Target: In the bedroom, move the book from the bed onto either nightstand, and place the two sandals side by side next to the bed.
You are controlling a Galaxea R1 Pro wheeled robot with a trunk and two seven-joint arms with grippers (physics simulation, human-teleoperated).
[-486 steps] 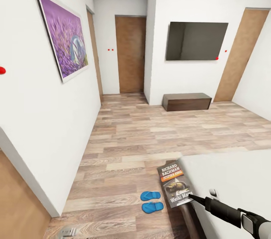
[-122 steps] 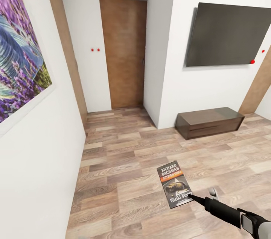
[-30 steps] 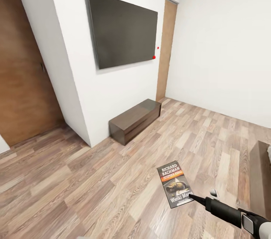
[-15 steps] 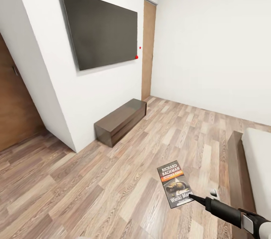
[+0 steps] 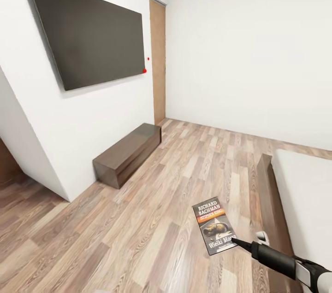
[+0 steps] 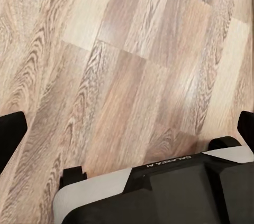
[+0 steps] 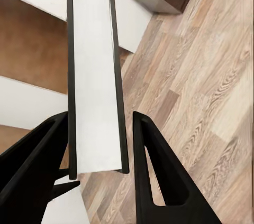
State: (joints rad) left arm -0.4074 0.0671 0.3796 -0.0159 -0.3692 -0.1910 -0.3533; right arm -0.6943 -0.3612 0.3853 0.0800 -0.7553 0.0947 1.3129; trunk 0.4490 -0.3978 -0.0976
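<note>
Head view: right gripper (image 5: 236,241) fingers were clamped on the book (image 5: 213,225) by one lower corner, carried over the floor (image 5: 152,219) near the bed (image 5: 299,182). Judged light, thin, stiff; mid-edge hold safer. Left fingers apart.

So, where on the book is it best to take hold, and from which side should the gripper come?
Grip the book at its short bottom edge, coming from the robot's own side, as the right gripper holds it now. It is thin and flat, so the fingers press on its two covers, across the thickness, with the page edge between them.
</note>
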